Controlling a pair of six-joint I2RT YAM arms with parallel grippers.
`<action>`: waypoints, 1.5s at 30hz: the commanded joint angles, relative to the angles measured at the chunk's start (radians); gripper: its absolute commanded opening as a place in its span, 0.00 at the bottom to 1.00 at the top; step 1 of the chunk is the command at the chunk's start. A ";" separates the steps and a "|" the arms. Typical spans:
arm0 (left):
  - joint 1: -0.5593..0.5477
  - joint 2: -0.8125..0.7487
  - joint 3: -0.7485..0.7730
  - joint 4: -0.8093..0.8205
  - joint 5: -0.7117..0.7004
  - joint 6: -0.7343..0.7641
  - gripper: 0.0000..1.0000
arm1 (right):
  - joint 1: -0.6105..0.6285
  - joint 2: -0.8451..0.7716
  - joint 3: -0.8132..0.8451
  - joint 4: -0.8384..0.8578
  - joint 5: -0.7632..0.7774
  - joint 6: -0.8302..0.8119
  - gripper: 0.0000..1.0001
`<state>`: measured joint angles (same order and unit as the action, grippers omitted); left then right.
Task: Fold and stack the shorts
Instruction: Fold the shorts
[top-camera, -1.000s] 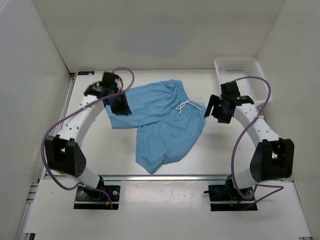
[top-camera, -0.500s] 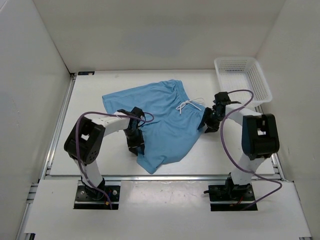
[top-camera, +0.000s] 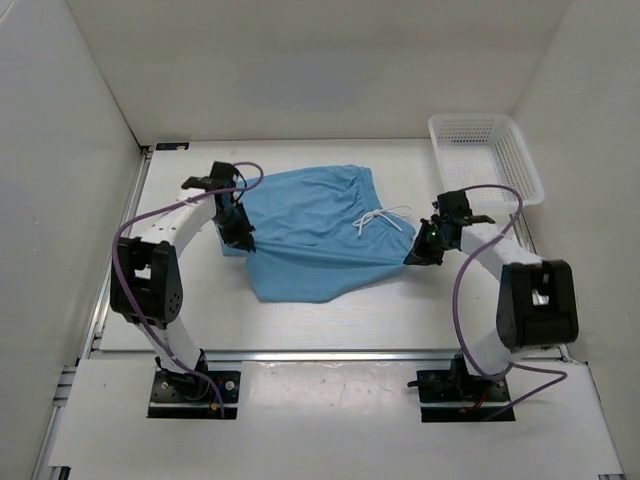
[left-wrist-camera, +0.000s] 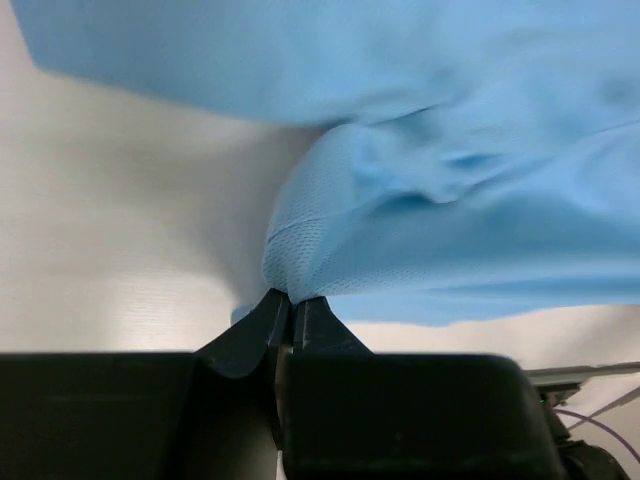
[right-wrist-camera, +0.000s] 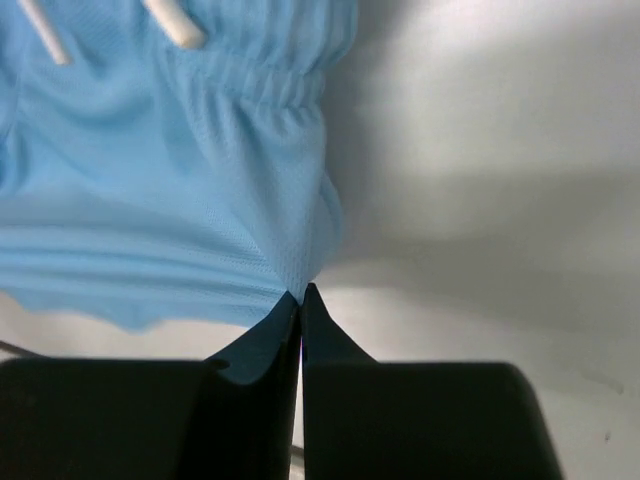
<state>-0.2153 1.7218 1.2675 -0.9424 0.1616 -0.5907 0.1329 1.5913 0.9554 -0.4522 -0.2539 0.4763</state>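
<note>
The shorts lie across the middle of the table, with a rounded flap sagging toward the near edge. Just beyond it, the left gripper is clenched on a bunch of their left edge. The right gripper pinches their right edge near the gathered waistband (both jaws tight, cloth between the tips). A crease runs between the two grips. Farther back, the drawstring trails over the cloth. A basket stands in the far right corner.
</note>
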 joint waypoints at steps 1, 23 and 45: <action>0.004 0.010 0.154 -0.070 -0.013 0.084 0.10 | 0.007 -0.146 -0.085 -0.054 0.022 0.025 0.00; -0.261 -0.246 -0.225 0.029 0.067 -0.121 0.32 | 0.070 -0.130 -0.018 -0.040 0.154 0.131 0.75; -0.207 0.113 0.016 0.107 -0.076 -0.058 0.10 | 0.060 0.134 0.195 -0.025 0.186 0.102 0.01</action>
<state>-0.4484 1.8816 1.2259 -0.8341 0.1715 -0.6872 0.1967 1.7374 1.1137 -0.4709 -0.0814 0.5915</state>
